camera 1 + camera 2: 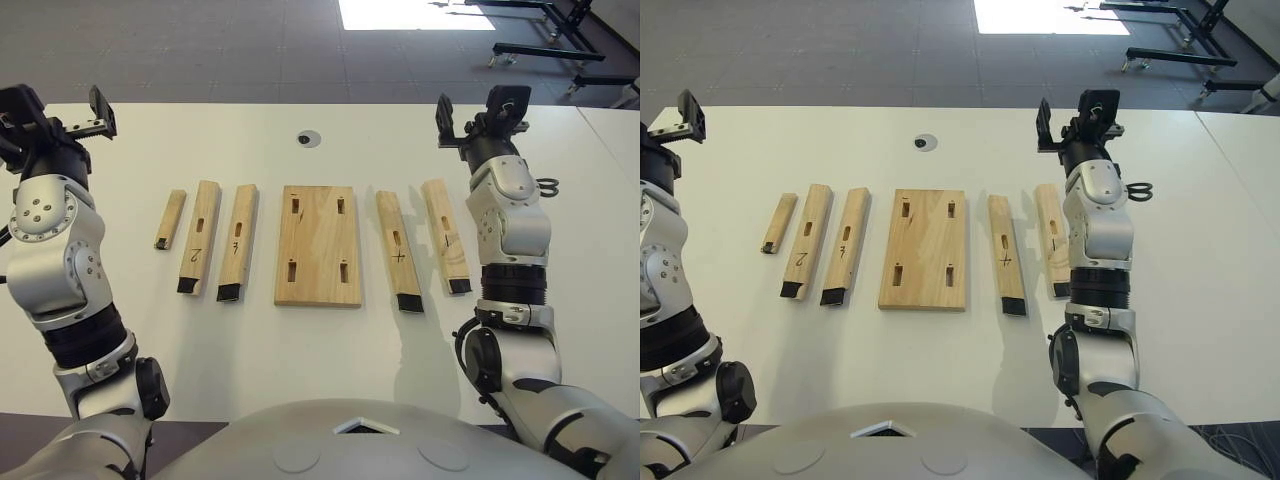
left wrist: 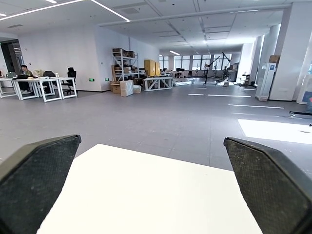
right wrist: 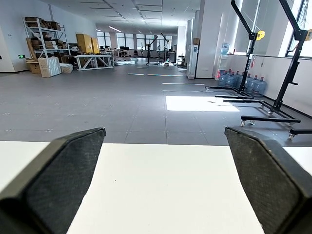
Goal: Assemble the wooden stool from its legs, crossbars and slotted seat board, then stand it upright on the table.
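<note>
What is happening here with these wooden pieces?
Nothing is assembled yet. The seat board lies flat in the middle of the table, with two legs and a short crossbar on the robot's left and two more legs on its right. The left tool and the right tool are over the far side, both open and empty.

seat board (image 1: 318,245): four slots, flat, mid-table | short crossbar (image 1: 170,219): far left | outer left leg (image 1: 199,237), inner left leg (image 1: 237,242): flat, left of board | inner right leg (image 1: 398,251), outer right leg (image 1: 445,235): flat, right
</note>
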Robot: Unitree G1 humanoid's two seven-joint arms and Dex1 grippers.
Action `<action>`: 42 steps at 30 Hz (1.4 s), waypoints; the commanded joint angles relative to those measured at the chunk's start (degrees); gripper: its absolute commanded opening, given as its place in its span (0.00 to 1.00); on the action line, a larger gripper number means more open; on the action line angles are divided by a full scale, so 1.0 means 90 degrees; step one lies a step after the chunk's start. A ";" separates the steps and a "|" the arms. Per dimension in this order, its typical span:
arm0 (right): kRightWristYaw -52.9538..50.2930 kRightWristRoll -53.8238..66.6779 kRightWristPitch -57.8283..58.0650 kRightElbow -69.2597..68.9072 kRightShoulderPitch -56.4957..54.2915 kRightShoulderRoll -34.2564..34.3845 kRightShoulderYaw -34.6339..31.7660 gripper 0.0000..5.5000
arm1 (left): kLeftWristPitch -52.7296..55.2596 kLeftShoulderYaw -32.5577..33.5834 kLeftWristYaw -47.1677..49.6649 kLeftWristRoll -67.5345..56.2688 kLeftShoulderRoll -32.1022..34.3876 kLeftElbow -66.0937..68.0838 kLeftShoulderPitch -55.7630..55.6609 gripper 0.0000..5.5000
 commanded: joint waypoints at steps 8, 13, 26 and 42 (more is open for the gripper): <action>0.0054 -0.0120 -0.0133 0.0073 -0.0070 -0.0036 0.0051 0.82 | -0.0220 0.0008 -0.0010 0.0027 -0.0121 -0.0059 0.0040 0.98; 0.0150 -0.0198 0.0086 0.0317 -0.0124 -0.0243 0.0077 0.82 | -0.0247 0.0021 0.0048 0.0015 -0.0209 -0.0106 0.0050 0.98; 0.3698 0.0407 0.3531 0.1836 -0.1630 -0.2930 0.0711 0.82 | 0.0262 0.1590 0.0361 -0.0719 -0.1469 -0.2059 0.2496 0.98; 0.4518 -0.0556 0.3116 0.2228 -0.0394 -0.3393 0.1895 0.82 | -0.0297 0.1870 0.0405 -0.0846 -0.1622 -0.2147 0.3196 0.98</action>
